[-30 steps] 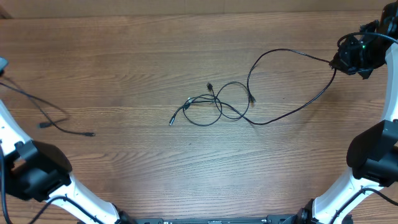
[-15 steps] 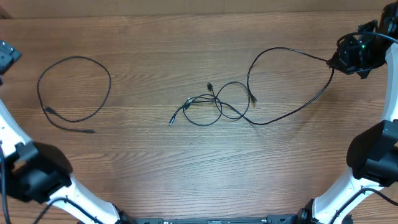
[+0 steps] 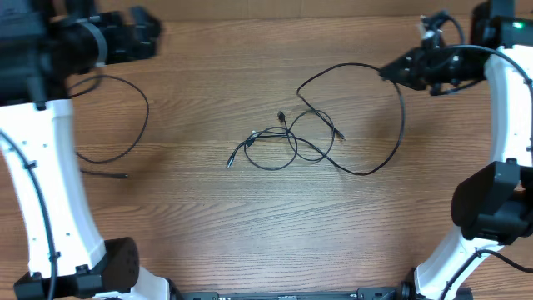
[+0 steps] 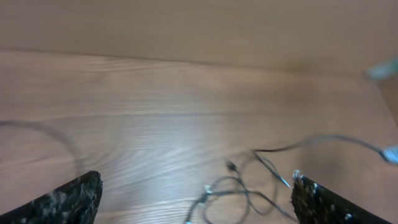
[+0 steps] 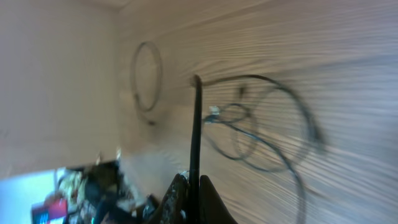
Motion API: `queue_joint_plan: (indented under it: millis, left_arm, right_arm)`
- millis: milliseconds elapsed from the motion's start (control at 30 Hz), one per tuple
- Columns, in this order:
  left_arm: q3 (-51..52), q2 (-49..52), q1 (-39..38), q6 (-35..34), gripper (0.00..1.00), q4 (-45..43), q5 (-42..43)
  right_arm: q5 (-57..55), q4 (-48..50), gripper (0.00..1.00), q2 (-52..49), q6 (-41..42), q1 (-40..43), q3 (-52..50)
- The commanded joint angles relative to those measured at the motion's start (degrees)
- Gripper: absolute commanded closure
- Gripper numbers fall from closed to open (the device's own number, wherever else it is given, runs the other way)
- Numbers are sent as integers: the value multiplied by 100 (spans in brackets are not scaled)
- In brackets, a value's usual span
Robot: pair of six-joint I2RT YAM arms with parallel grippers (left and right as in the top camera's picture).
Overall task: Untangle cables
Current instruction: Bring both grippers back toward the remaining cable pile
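Right pincer [image 3: 390, 73]: clamped shut on long cable [image 3: 403, 125], raised over the far right of the table [image 3: 250, 242]. Wrist view: cord pinched between the two fingers, running straight out from them.

Long cable: two runs from the grip. One leftward to a sharp bend, then back down toward a small plug [image 3: 338, 133]. The other sweeping down in a wide arc and curling left into the central tangle [image 3: 287, 143].

Central tangle: several thin black loops crossing near mid-table, with a silver-tipped plug [image 3: 230, 163] out at lower left and a dark plug [image 3: 281, 114] at the top. Exact over-and-under of the crossings too fine to tell.

Left pincer [image 3: 154, 33]: open, fingers wide apart, nothing between them, held high at far left, well apart from the tangle.

Separate cable [image 3: 146, 117]: loose loop at left, partly hidden under the left arm, clear of the tangle.

Step in hand, as judged: bringing the long cable back leftward to let it go.

Next move, as judged: right pincer opened, long cable let go.
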State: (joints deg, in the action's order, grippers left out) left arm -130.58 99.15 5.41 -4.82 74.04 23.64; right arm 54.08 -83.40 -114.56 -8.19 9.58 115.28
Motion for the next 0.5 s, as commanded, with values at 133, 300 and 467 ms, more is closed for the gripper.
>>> queue_joint_plan:
  millis: [133,300,467]
  left_arm:
    - [9,103,-1631,341,3,15,-1082]
    - [15,393,-1980,743,4,673,-1827]
    - [186,957,-1982,328,11,1121,-1864]
  right_arm:
    - [-1486,529,75,334,1486,-413,72]
    - [-1849,616,15,334,1740,-262,72]
    - [-1799,645,0,334,2286,140,72]
